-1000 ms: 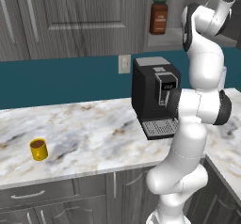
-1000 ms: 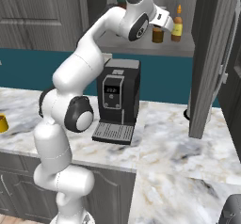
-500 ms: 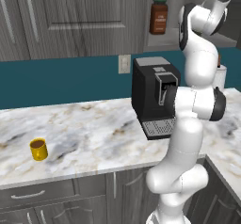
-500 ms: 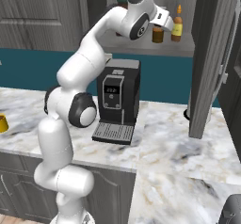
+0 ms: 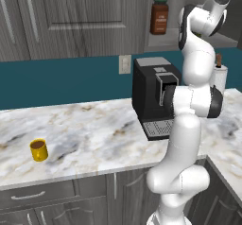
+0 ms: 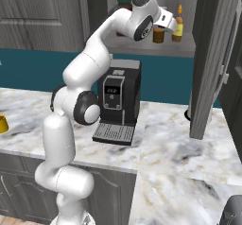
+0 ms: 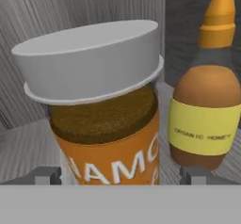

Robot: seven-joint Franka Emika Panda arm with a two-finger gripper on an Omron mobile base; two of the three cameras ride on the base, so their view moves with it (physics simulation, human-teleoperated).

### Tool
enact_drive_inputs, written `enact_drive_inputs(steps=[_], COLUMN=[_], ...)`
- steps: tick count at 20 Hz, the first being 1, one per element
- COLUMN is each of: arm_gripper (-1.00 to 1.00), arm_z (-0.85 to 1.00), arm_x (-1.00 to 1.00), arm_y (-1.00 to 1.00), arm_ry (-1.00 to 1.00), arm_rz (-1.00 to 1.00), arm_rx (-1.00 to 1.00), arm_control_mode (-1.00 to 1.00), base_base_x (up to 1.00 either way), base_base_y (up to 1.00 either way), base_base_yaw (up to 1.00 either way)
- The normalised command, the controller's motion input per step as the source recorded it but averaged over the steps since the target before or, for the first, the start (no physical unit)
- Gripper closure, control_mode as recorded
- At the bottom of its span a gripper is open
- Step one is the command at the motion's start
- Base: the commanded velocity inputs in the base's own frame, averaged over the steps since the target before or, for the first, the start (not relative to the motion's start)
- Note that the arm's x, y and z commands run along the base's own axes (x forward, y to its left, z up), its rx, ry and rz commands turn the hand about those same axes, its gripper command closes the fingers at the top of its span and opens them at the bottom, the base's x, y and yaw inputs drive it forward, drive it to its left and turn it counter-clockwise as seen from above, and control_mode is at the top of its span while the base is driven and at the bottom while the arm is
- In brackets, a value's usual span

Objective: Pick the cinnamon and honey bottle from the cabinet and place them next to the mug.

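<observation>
hand [image 7: 120, 176] open — astride cinnamon [image 7: 106, 110]

A kitchen — marble counter [image 5: 94, 129], coffee machine [image 5: 153, 96], grey cabinet [image 5: 71, 16] doors.

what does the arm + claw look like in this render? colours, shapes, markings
Glossy white arm of rounded, bulbous segments with dark grey to black bands at the joints. No cables, logos or markings visible. The claw has a white body; its fingertips are small, dark grey and blocky in the hand view.
</observation>
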Motion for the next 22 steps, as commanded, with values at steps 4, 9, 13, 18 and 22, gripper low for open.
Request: enact_drive_inputs(steps=[4,9,13,18,22], arm_gripper=[-1.0,-1.0,1.0,1.0,1.0], arm_z=[-0.01,0.0,0.0,0.0,0.0], arm_x=[0.18,0.08,0.0,0.0,0.0], arm_y=[-0.13,-0.02,0.0,0.0,0.0], arm_ry=[0.0,0.0,0.0,0.0,0.0], arm_rz=[0.0,0.0,0.0,0.0,0.0], arm_rx=[0.0,0.0,0.0,0.0,0.0], arm_control_mode=[-1.0,-1.0,-1.0,-1.0,-1.0], base_base_x=[0.0,0.0,0.0,0.0,0.0], base_base_y=[0.0,0.0,0.0,0.0,0.0], base_base_yaw=[0.0,0.0,0.0,0.0,0.0])
